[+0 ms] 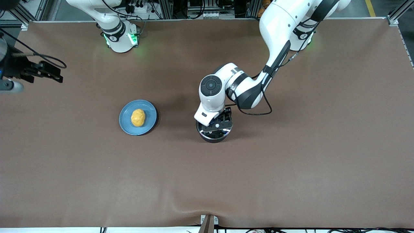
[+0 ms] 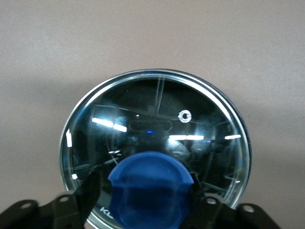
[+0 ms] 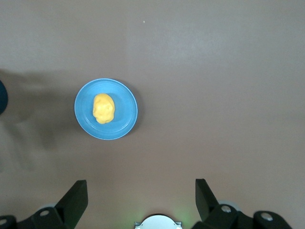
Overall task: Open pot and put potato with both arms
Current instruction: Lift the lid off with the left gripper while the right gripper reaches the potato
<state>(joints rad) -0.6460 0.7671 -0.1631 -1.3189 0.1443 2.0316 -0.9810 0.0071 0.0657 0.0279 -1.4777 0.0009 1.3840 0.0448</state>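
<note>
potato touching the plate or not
Touching. The front view shows the potato lying on the blue plate; the right wrist view shows the same.

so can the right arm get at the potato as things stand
Probably yes. The potato lies uncovered on the blue plate, the right gripper hangs open high above the table, and the left gripper is busy at the pot lid.

light-blue plate (image 1: 124, 121), brown table (image 1: 291, 168)

The left gripper (image 1: 217, 124) sits on the pot (image 1: 214, 132), blocking it from above. Bare table (image 1: 174, 155) surrounds the pot; the plate (image 1: 124, 121) stands well apart.
</note>
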